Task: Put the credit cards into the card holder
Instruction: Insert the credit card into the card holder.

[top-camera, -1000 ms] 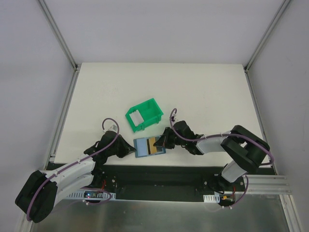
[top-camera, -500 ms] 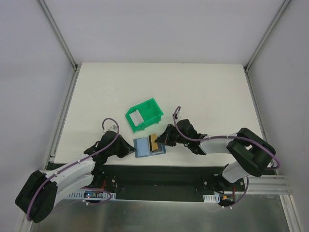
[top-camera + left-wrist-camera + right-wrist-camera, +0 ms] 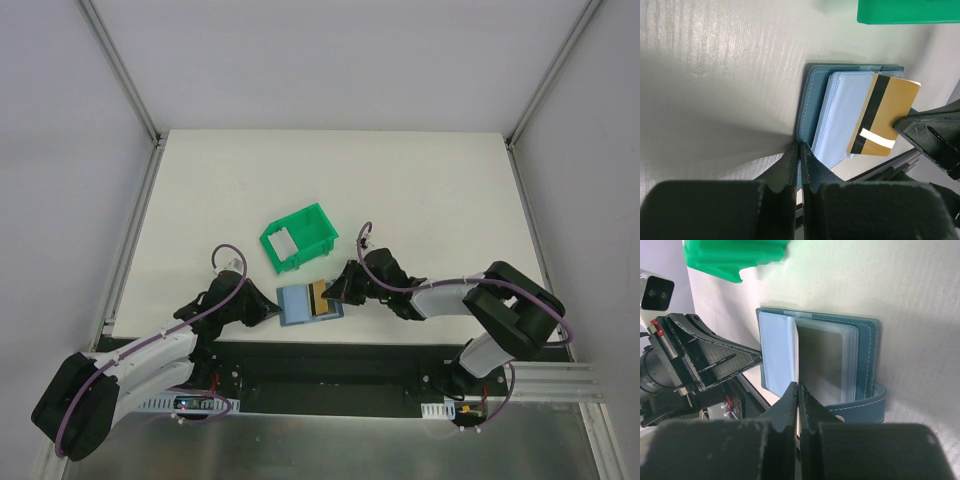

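Left wrist: left gripper (image 3: pixel 799 152) pinched tight on edge of teal-blue folding card holder (image 3: pixel 809 95); right gripper (image 3: pixel 797 387) nips tan-gold plastic credit card (image 3: pixel 887 117), lying flatter than 0.5 s ago.

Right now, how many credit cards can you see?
2. A tan-gold card is pinched in the right tool over the open card holder; a pale card lies in the green bin. Others may be hidden inside the holder.
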You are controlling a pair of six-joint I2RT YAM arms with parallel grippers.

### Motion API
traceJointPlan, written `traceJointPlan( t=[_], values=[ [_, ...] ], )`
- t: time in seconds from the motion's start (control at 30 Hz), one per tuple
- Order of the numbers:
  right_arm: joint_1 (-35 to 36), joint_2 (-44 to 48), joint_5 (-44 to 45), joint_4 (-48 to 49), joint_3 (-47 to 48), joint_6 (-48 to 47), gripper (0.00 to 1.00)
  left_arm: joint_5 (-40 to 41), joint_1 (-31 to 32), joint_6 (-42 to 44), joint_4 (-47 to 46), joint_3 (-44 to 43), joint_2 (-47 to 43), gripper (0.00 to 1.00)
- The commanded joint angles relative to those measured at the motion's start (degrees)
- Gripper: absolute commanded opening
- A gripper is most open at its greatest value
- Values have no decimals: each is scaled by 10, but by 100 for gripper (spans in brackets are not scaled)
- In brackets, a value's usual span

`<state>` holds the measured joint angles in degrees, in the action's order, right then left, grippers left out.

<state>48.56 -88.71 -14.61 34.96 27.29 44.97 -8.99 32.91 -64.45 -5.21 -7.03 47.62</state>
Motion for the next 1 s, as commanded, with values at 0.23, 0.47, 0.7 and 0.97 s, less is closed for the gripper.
traceJointPlan(
  t=[0.23,0.47,0.7,0.97],
  values=[
    [4,-22,-17,34,3,-1,0,-5,-3,12,10,1,2,0],
    [9,-31,-21,50,4,6,0,-5,-3,11,10,2,0,0],
    [13,-16,-22,58,0,15,0,-6,-3,10,10,3,0,0],
    [13,-32,-16,52,-1,6,0,-6,-3,10,9,2,4,0]
  ],
)
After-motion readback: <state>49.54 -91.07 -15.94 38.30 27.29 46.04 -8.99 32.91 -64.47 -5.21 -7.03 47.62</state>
